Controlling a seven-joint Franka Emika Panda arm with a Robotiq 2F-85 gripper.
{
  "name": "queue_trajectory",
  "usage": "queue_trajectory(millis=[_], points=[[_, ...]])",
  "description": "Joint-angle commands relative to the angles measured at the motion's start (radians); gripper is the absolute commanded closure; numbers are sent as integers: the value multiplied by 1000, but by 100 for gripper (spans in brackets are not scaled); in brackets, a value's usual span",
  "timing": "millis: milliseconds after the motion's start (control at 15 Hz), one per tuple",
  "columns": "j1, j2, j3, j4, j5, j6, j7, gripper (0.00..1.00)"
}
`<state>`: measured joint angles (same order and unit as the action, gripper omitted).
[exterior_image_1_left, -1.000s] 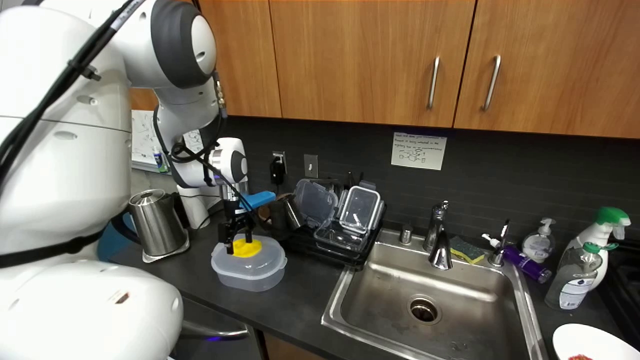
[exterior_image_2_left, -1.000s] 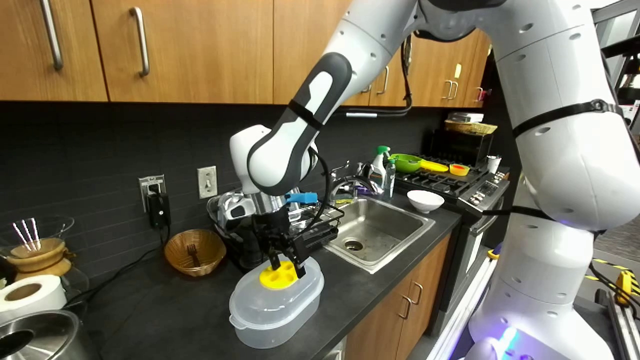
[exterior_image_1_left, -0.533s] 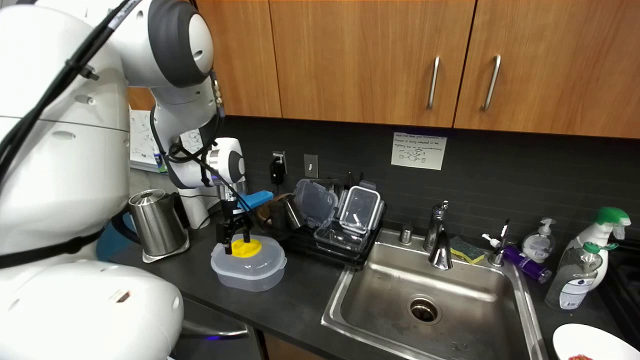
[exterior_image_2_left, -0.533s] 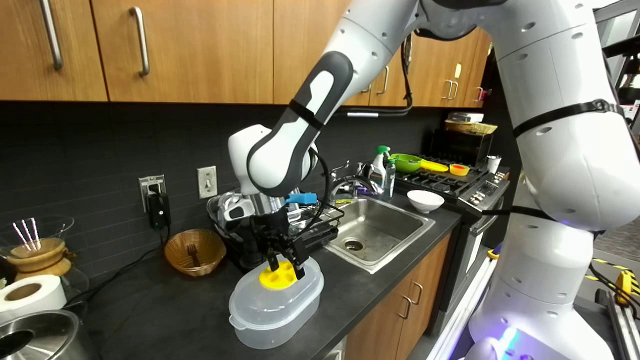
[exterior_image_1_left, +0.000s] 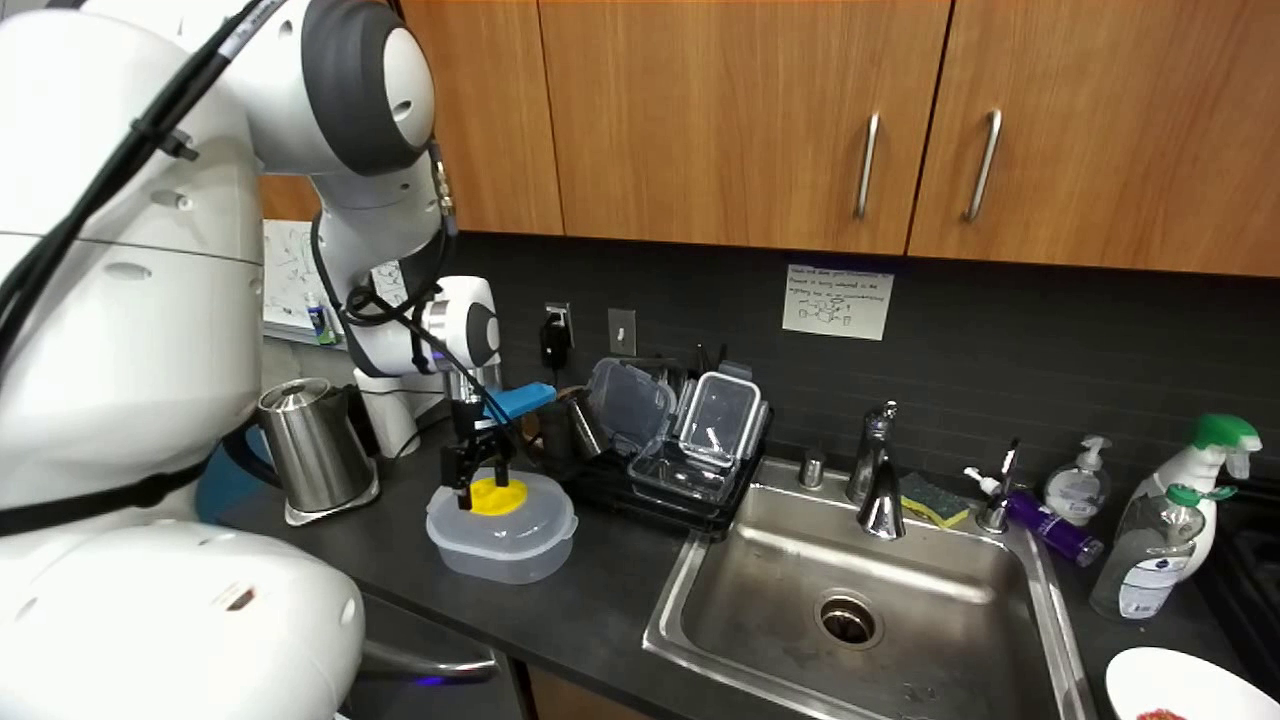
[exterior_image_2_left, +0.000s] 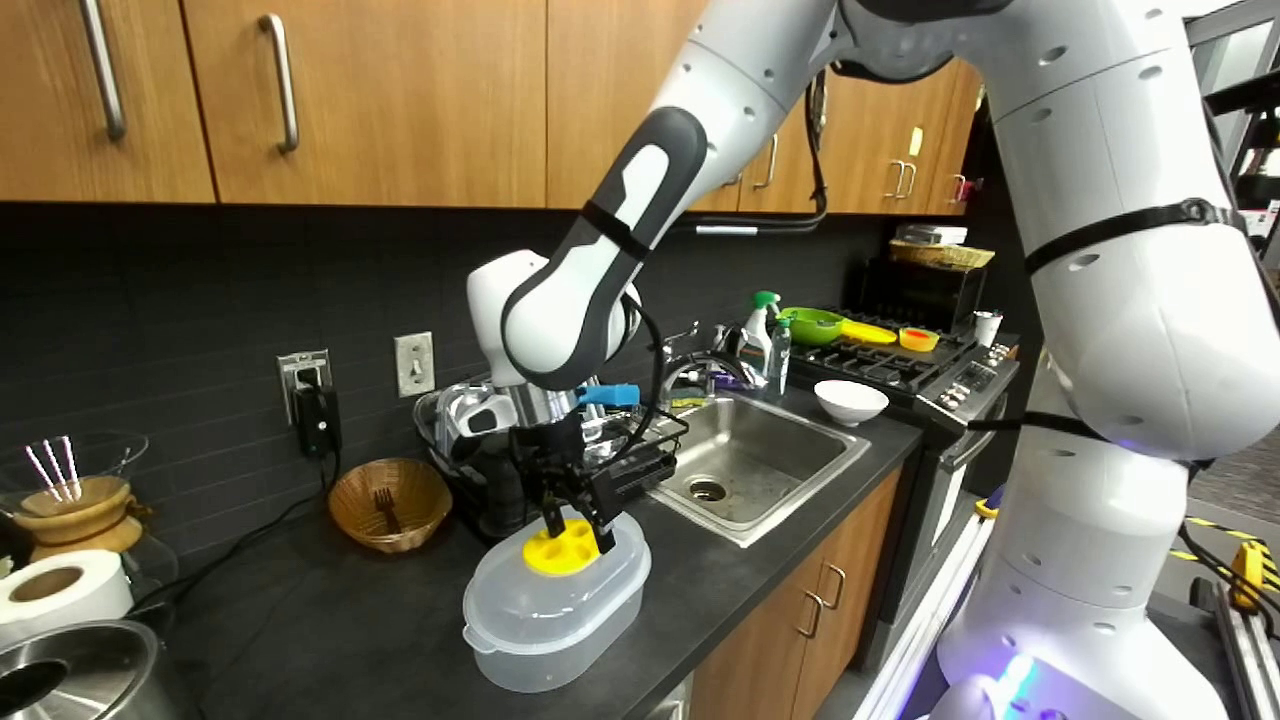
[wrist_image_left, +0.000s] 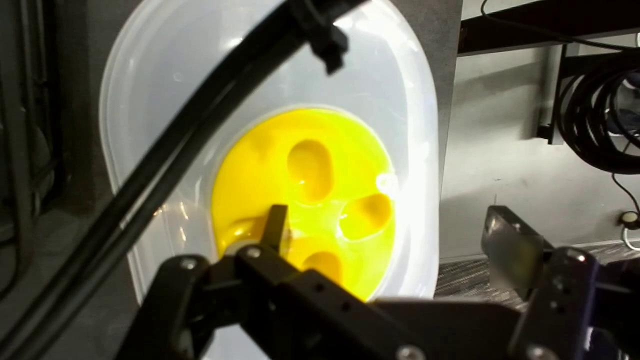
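The tool (wrist_image_left: 392, 225) is released, its two fingers (wrist_image_left: 505, 235) spread well apart over the lid (exterior_image_2_left: 520, 600) of an oval translucent plastic container (exterior_image_2_left: 560, 665). In the wrist view one finger overlaps the round yellow insert (wrist_image_left: 320, 212) with oval hollows on that lid, while its mate shows past the lid's rim; whether either fingertip touches the insert I cannot tell. The container sits upright on the dark worktop (exterior_image_2_left: 300, 620), near the front edge, with a strip of surface between base and edge in both exterior views. Near the container and behind the tool is a black dish rack (exterior_image_1_left: 650, 508) holding clear clamshell boxes (exterior_image_1_left: 720, 415), leaving little room there; beyond it lies the stainless-steel sink (exterior_image_1_left: 765, 615). In an exterior view a broad stretch of worktop separates the container from a paper roll, while a wicker basket (exterior_image_2_left: 430, 490) with a fork (exterior_image_2_left: 387, 508) inside sits close to the container. A stainless-steel kettle (exterior_image_1_left: 320, 450) stands apart. Wooden wall cabinets (exterior_image_1_left: 700, 120) end above the tool, and black cables (wrist_image_left: 215, 105) cross before the lid in the wrist view.
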<state>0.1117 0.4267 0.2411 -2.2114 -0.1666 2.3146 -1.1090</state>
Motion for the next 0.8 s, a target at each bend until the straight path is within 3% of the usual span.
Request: queue_trajectory(millis=[0,333,400,533,733], points=[[-14,8,-5,1,5,7,-14,0],[-25,7,-5,1,6,24,-20,0],[-28,8,-5,0,8,32,-22,21],[-32,7,-6,0,7,53,-20,32],[-38,5,-6,4,9,72,-20,56]])
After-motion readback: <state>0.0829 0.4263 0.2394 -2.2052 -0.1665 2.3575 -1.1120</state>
